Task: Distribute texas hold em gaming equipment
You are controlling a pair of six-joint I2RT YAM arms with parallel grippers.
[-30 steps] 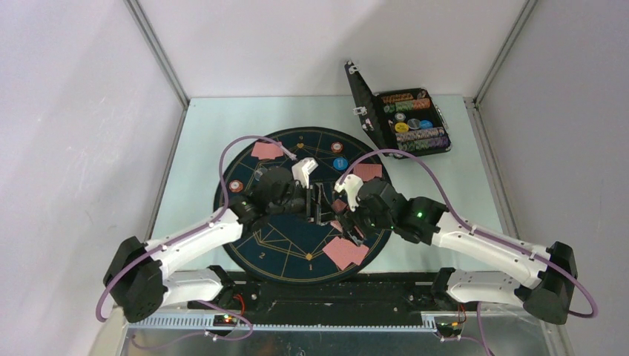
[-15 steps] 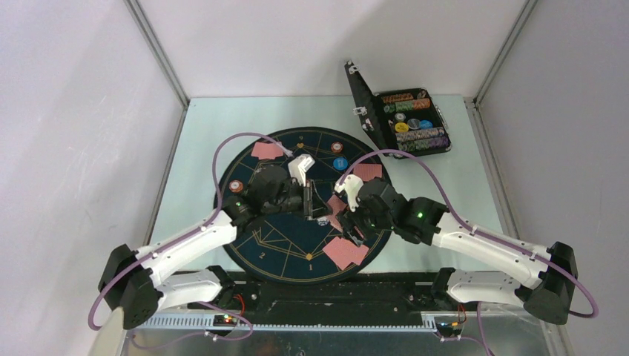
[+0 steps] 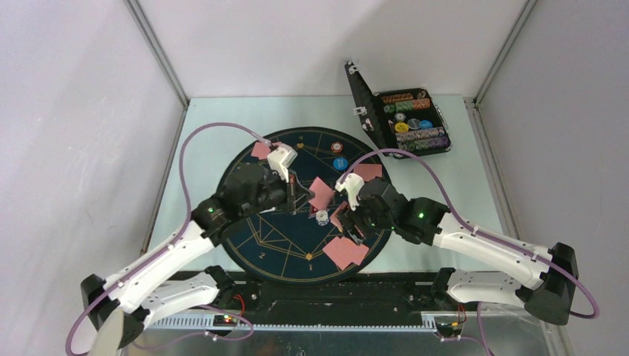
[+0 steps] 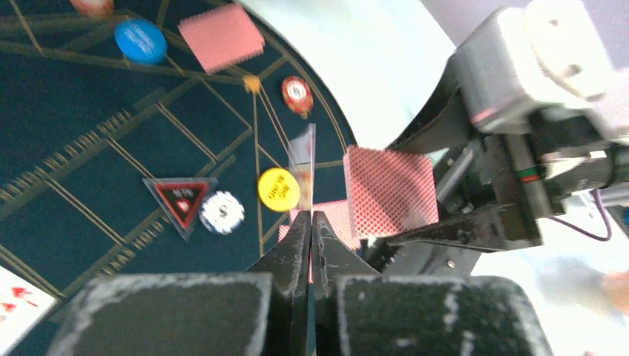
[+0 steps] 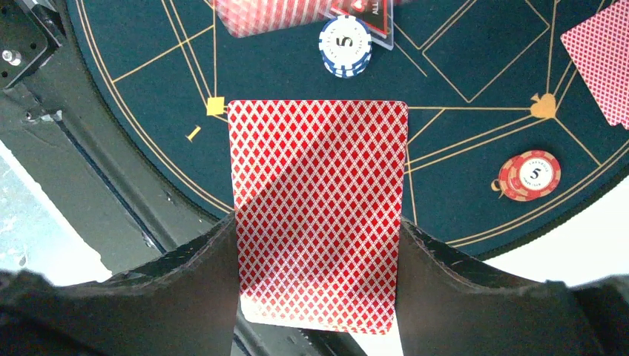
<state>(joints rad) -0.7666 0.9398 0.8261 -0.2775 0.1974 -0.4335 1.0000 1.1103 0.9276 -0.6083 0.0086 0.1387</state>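
My right gripper (image 5: 319, 222) (image 3: 347, 219) is shut on a deck of red-backed playing cards (image 5: 319, 215) and holds it over the mat's right half. My left gripper (image 4: 311, 215) (image 3: 300, 194) is shut on a single card (image 4: 304, 159) (image 3: 320, 194), which shows edge-on in the left wrist view, left of the deck (image 4: 389, 189). On the mat lie a yellow disc (image 4: 278, 189), a white disc (image 4: 222, 213) (image 5: 345, 44), a triangular marker (image 4: 182, 200), a blue disc (image 4: 139, 41) and orange-red discs (image 4: 297, 93) (image 5: 529, 176).
Face-down cards lie on the round dark-blue mat (image 3: 252, 237) at the far left (image 3: 261, 150), the right (image 3: 369, 172) and the near edge (image 3: 345, 254). An open black case (image 3: 412, 122) with rows of discs stands at the back right of the table.
My left gripper has shut on one card at the deck and drawn it away to the left. The right arm with the deck has stayed put.
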